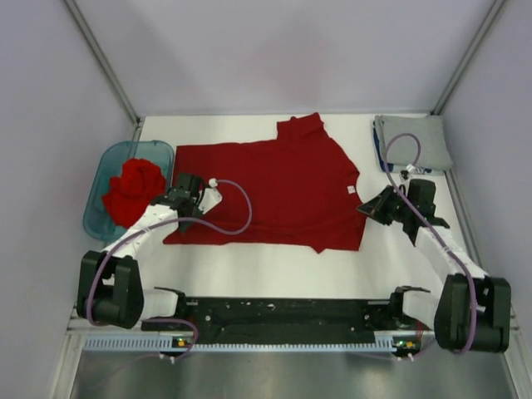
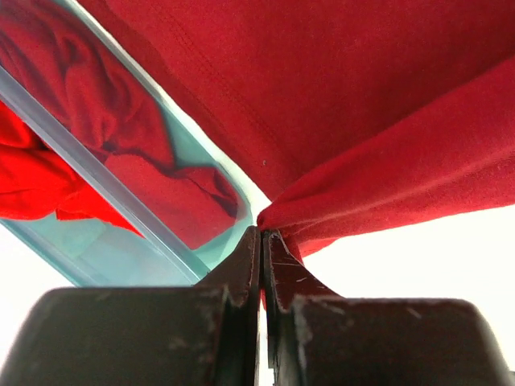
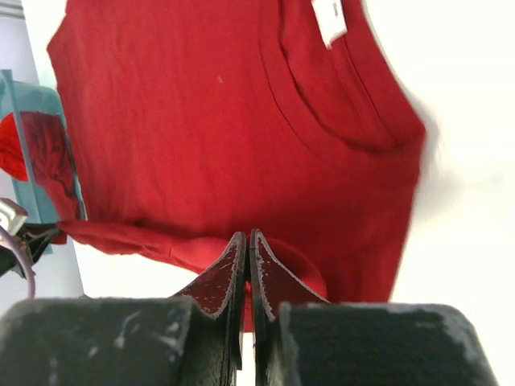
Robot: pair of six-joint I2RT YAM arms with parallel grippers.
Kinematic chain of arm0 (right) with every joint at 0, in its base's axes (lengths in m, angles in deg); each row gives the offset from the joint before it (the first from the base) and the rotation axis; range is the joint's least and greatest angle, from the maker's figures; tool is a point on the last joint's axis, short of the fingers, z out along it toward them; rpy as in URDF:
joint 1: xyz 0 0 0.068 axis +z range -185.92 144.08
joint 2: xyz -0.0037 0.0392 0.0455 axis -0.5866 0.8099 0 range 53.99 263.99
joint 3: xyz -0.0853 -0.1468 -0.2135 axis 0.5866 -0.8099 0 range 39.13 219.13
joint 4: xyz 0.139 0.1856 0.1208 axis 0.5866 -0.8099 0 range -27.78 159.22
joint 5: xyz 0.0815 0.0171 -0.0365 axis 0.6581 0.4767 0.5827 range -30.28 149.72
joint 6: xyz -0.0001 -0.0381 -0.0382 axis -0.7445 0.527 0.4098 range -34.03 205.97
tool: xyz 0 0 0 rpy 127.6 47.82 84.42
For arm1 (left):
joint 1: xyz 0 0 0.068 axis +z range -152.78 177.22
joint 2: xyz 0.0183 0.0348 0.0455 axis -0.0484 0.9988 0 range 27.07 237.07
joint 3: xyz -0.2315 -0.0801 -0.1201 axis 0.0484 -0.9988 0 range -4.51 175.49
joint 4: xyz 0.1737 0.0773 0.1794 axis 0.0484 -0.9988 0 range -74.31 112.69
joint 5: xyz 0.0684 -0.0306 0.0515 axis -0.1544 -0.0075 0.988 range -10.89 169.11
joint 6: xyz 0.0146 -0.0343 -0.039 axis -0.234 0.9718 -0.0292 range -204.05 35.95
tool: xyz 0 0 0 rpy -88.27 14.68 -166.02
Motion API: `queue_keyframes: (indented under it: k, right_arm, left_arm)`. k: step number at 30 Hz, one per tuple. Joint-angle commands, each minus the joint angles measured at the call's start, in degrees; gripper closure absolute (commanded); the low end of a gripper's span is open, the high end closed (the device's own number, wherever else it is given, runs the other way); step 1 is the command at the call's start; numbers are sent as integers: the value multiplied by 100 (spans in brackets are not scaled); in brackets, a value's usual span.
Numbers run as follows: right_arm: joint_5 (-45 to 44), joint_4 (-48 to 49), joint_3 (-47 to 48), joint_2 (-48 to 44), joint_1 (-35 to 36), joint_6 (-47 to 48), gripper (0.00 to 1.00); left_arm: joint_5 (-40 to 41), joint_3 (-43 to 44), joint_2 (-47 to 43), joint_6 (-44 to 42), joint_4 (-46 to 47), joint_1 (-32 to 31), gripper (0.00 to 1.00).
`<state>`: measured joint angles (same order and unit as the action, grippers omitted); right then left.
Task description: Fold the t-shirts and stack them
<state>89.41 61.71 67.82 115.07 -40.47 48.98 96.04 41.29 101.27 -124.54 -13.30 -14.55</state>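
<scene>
A bright red t-shirt (image 1: pixel 274 187) lies spread on the white table, with its neck and white tag (image 1: pixel 351 190) to the right. My left gripper (image 1: pixel 188 211) is shut on the shirt's near-left hem corner (image 2: pixel 278 215), with a fold of cloth between the jaws (image 2: pixel 264 235). My right gripper (image 1: pixel 366 208) is shut over the shirt's right edge, near the tag (image 3: pixel 328 18). A crumpled red shirt (image 1: pixel 133 189) lies in the tub. A folded grey shirt (image 1: pixel 413 140) lies at the back right.
A translucent teal tub (image 1: pixel 106 158) stands at the left table edge, close to my left gripper; its wall shows in the left wrist view (image 2: pixel 105 197). Grey walls enclose the table on three sides. A cable loops over the grey shirt.
</scene>
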Motion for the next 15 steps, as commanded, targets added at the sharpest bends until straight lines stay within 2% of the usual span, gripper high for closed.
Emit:
queue_keyframes:
  k: [1,9,15]
  right_arm:
    - [335,1348,909,851,200,455,100]
    - [581,1024,1824,2232,262,1123,100]
    - [591,1155,1991,2549,280,1334,100]
  left_arm:
    - [530,96,121,392,267,52,100]
    - [856,192,561,577,487,61,100]
    - [838,184,789,656,645,61,100]
